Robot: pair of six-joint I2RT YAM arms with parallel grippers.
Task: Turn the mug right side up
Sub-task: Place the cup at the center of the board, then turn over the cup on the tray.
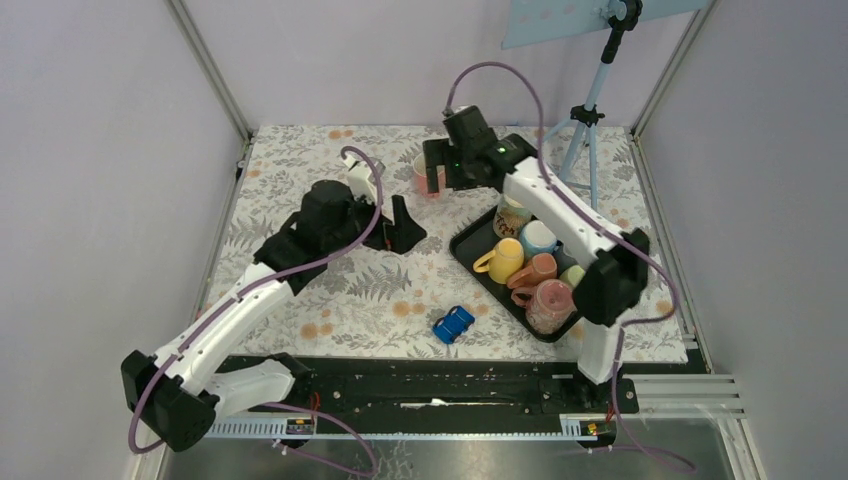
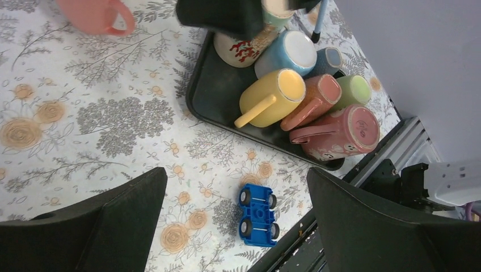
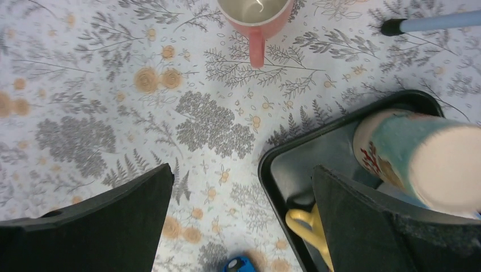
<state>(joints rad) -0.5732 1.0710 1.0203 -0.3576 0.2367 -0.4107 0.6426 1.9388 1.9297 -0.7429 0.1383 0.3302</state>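
A salmon-pink mug (image 3: 255, 12) stands mouth up on the flowered cloth, its pale inside showing and its handle pointing toward my right wrist camera. It also shows at the back middle in the top view (image 1: 422, 172) and at the upper left in the left wrist view (image 2: 93, 14). My right gripper (image 1: 434, 170) is open and empty, just on the near side of the mug and apart from it (image 3: 243, 170). My left gripper (image 1: 405, 228) is open and empty over the cloth mid-table, with a blue toy car (image 2: 258, 214) lying wheels up between its fingers below.
A black tray (image 1: 462, 250) at the right holds several mugs lying or standing: yellow (image 1: 503, 258), blue (image 1: 538, 236), pink (image 1: 550, 300). The blue toy car (image 1: 453, 324) lies near the front edge. A tripod (image 1: 590, 120) stands at the back right.
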